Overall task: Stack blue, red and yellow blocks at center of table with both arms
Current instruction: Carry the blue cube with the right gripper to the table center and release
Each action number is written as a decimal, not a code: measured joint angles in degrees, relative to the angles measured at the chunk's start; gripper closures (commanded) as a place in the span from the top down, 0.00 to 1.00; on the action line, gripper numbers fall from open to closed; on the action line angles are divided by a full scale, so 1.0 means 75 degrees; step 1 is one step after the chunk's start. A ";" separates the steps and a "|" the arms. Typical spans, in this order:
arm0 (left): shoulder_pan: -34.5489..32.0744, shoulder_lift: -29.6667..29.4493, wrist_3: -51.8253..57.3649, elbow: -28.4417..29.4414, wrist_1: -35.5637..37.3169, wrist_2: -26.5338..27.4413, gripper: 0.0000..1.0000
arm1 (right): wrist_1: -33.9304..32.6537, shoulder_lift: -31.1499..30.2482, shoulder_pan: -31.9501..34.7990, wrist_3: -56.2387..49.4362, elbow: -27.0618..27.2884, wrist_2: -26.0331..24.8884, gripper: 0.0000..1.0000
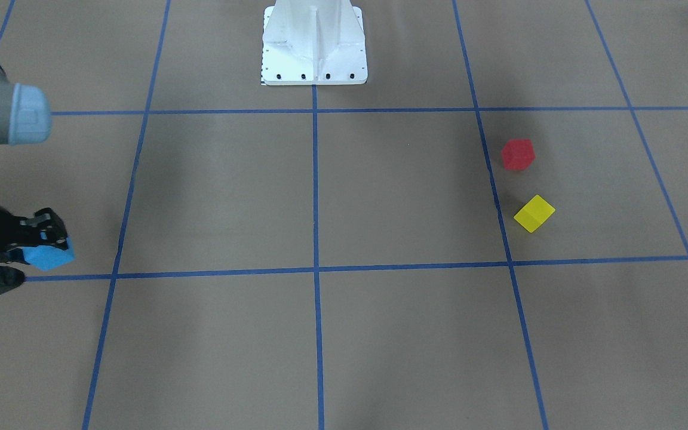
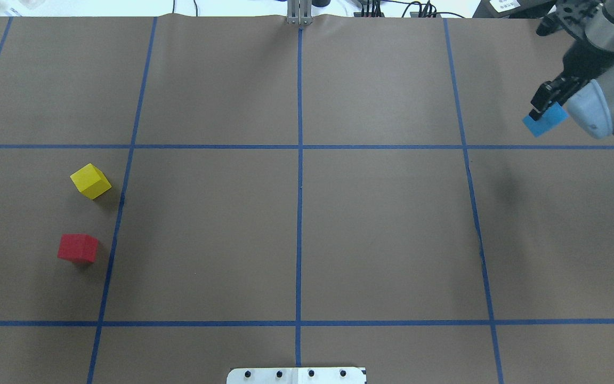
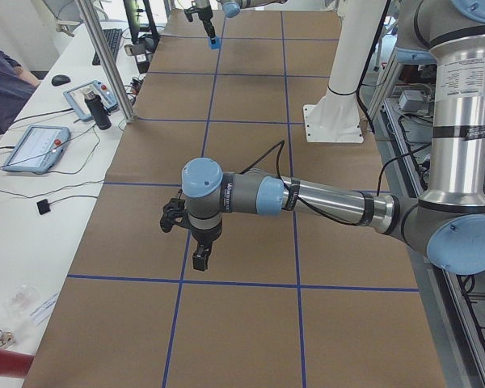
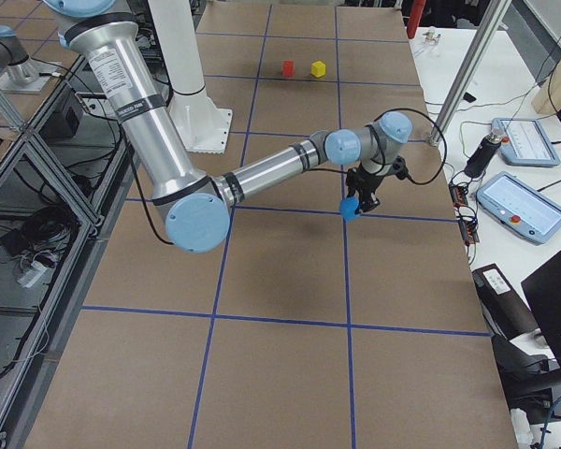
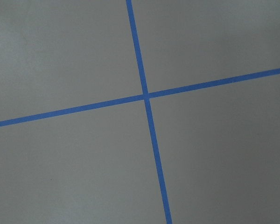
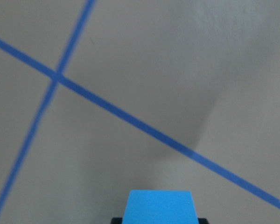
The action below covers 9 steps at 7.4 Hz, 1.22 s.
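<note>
The right gripper (image 1: 42, 248) is clamped on the blue block (image 1: 52, 258) and holds it clear of the bench (image 1: 404, 191) (in the overhead view its shadow falls well apart from it). The red block (image 2: 77, 248) and the yellow block (image 2: 90, 181) rest on the bench far from that gripper, beyond the centre tape line (image 2: 299, 213), near each other but not touching. The left gripper (image 3: 200, 260) points down over the bench. It shows only from the side, so I cannot tell whether its fingers are apart or together.
</note>
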 measured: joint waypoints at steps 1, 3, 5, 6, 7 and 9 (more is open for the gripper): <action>0.0000 0.0000 -0.0004 0.0007 0.0000 0.0000 1.00 | -0.0076 0.0999 -0.0630 0.1428 -0.0473 -0.0246 0.00; 0.0000 0.0000 0.0002 0.0046 0.0000 0.0000 1.00 | 0.0718 0.2802 -0.1770 0.3753 -0.2238 -0.0742 0.00; 0.0000 0.0000 0.0005 0.0071 0.0000 0.0000 1.00 | 0.1876 0.3296 -0.2522 0.5075 -0.3177 -0.1149 0.00; 0.0000 0.0000 0.0006 0.0069 0.0000 0.0000 1.00 | 0.2208 0.3352 -0.2773 0.5330 -0.3379 -0.1290 0.00; 0.0000 0.0000 0.0006 0.0070 0.0000 0.0000 1.00 | 0.2550 0.3377 -0.2952 0.5508 -0.3545 -0.1351 0.00; 0.0000 0.0000 0.0006 0.0083 0.0000 0.0000 1.00 | 0.2931 0.3389 -0.3160 0.5801 -0.3652 -0.1364 0.17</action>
